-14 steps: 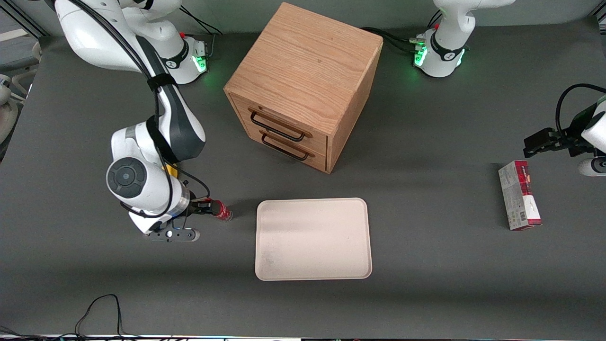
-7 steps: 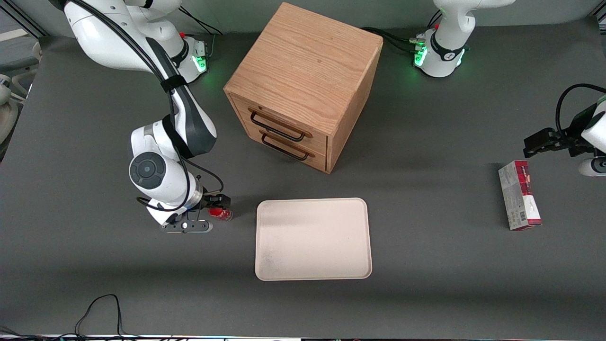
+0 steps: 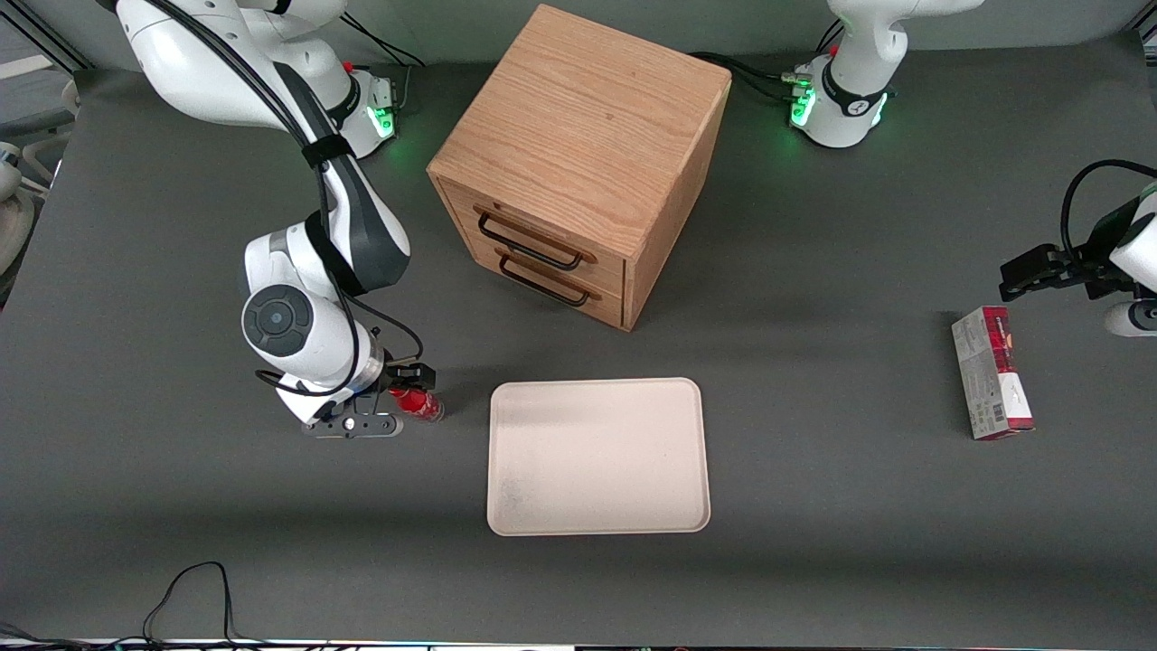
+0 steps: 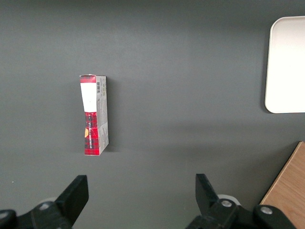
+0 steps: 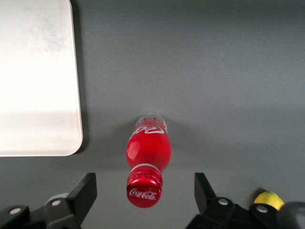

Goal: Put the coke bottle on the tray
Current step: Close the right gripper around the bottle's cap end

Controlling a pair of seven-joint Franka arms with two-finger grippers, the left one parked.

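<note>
I have the gripper (image 3: 405, 394) hanging above the coke bottle (image 3: 418, 403), left of centre in the front view, its jaws spread wide with one finger (image 5: 82, 195) on each side of the red cap. The bottle (image 5: 148, 156) stands on the dark table (image 3: 813, 506), untouched, just beside the short edge of the tray (image 3: 597, 455), which lies in the middle of the frame, nearer the camera than the wooden cabinet (image 3: 578, 163).

The step in hand is the grasp, as I judge it. The cap sits roughly midway between the fingers in the wrist view, so I would stay at this height without sliding sideways, take the bottle by its red cap, and close gently enough that it does not tip or squirt out.

After that the carry looks short. The tray's low rim (image 5: 75, 119) is the one edge in the way, so I would lift the clear base above it before crossing, then set down well inside on the flat part. There is open table all around the bottle and the tray is bare. The cabinet stands well apart in the upper middle, and the red-and-grey box (image 3: 992, 372) lies near the right edge of the frame, out of the way.
</note>
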